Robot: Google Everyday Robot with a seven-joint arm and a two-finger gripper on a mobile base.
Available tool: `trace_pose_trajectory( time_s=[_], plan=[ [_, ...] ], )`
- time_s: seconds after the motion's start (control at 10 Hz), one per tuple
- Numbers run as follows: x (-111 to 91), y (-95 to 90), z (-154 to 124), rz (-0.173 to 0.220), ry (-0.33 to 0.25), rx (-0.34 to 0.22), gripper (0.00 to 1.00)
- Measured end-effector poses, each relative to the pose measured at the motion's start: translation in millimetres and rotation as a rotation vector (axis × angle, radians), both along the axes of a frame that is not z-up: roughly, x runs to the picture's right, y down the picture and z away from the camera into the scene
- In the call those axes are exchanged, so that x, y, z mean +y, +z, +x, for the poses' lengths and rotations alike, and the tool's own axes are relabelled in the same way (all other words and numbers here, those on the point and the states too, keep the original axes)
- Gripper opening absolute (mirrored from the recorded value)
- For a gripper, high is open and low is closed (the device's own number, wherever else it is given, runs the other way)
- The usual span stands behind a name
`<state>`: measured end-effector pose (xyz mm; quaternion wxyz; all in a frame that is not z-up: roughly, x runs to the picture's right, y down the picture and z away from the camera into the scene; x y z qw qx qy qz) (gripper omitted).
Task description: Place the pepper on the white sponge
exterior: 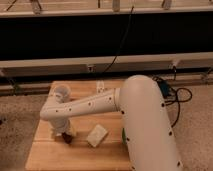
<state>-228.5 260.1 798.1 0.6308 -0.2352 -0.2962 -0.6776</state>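
A wooden bench (47,156) stands on a speckled grey floor (196,131). Behind it runs a wide dark wall panel (65,37) above a pale ledge (45,64). A black cable (123,42) hangs down the panel, and more cables (176,95) lie coiled on the floor at right. The pincer (65,136) sits low over the bench's left part

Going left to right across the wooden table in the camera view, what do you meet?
Gripper low at the table's left, over the pepper → white sponge → green bowl, only a sliver showing beside the robot's arm.
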Motion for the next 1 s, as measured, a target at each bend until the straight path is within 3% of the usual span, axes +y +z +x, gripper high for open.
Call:
trace_pose_trajectory(
  time_s=[0.5,0.6,1.0],
  plan=[
    [-8.5,-7.9,5.1,0.022,0.010,0.008,0.05],
    [-12.5,-11.8,7.0,0.030,0.019,0.009,0.00],
    [-32.7,-27.3,34.1,0.062,0.072,0.042,0.00]
  ],
)
